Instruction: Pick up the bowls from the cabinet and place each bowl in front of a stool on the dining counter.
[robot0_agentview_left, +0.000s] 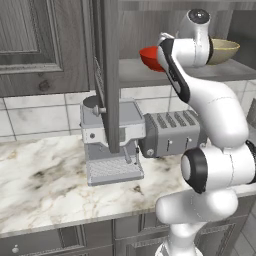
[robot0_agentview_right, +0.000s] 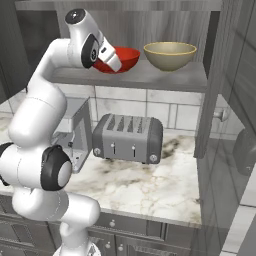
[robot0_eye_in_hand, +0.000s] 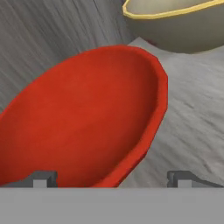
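The glossy red bowl (robot0_agentview_right: 122, 59) (robot0_agentview_left: 150, 57) (robot0_eye_in_hand: 83, 127) sits on the grey inner shelf (robot0_agentview_right: 165, 78) of the open dark grey cabinet (robot0_agentview_left: 45, 45). To its right on the same shelf stands the tan-olive bowl (robot0_agentview_right: 170, 55) (robot0_agentview_left: 225, 51) (robot0_eye_in_hand: 175, 26) with a yellowish rim. My arm reaches up into the cabinet. My gripper (robot0_eye_in_hand: 113, 178) is open and close against the red bowl, with the bowl's near rim lying between the two fingertips (robot0_eye_in_hand: 43, 178). Nothing is gripped. In both base views the hand covers part of the red bowl.
Below the shelf a grey toaster (robot0_agentview_right: 127, 137) (robot0_agentview_left: 172, 132) and a coffee machine (robot0_agentview_left: 110, 145) stand on the marble worktop (robot0_agentview_left: 45, 180) against the tiled backsplash. One open cabinet door (robot0_agentview_left: 107, 75) hangs left of the shelf, and another (robot0_agentview_right: 215, 75) hangs on its right.
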